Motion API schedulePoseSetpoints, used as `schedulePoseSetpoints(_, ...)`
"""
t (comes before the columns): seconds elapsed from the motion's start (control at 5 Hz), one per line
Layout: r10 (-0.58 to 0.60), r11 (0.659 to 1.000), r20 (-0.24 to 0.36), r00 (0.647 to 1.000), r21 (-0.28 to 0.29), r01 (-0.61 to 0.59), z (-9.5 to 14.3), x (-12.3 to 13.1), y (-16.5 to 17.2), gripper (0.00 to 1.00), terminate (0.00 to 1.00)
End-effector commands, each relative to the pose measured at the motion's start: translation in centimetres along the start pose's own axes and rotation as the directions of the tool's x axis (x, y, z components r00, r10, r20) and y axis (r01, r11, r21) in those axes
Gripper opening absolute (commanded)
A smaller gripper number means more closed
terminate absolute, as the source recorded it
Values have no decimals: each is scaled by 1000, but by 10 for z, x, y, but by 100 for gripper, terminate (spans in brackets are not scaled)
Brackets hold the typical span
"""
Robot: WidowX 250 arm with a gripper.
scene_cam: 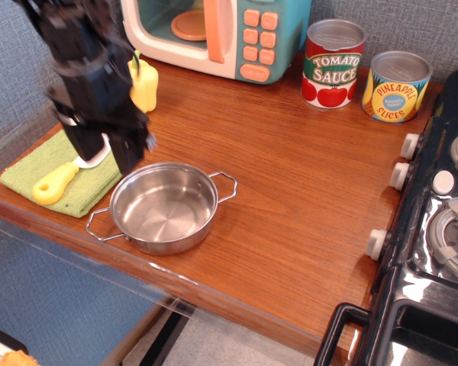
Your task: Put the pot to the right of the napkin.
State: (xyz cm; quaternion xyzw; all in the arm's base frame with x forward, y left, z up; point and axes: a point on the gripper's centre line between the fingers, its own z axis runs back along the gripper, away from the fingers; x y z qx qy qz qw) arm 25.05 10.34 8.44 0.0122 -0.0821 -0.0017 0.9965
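The shiny steel pot [164,207] stands upright and empty on the wooden table, just to the right of the light-green napkin [27,169], with its left wire handle close to the napkin's near corner. My gripper [107,152] is blurred by motion and hangs above the napkin's right edge, up and left of the pot's rim. Its jaws stand apart and hold nothing. The arm hides part of the napkin.
A yellow-handled utensil [55,183] lies on the napkin. A yellow pepper [145,84] and a toy microwave [217,34] stand behind. A tomato sauce can [333,64] and a pineapple can [397,86] stand at the back right. A toy stove [443,221] borders the right side.
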Motion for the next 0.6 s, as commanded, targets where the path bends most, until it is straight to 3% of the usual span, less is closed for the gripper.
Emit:
schedulePoseSetpoints(0.0, 14, 1000, 33, 999, 6, -14, 44, 5, 18, 100, 0)
schedulePoseSetpoints(0.2, 9, 995, 5, 1000, 100, -10, 35, 6, 21, 100, 0)
schedulePoseSetpoints(0.4, 9, 995, 5, 1000, 100, -10, 35, 6, 21, 100, 100)
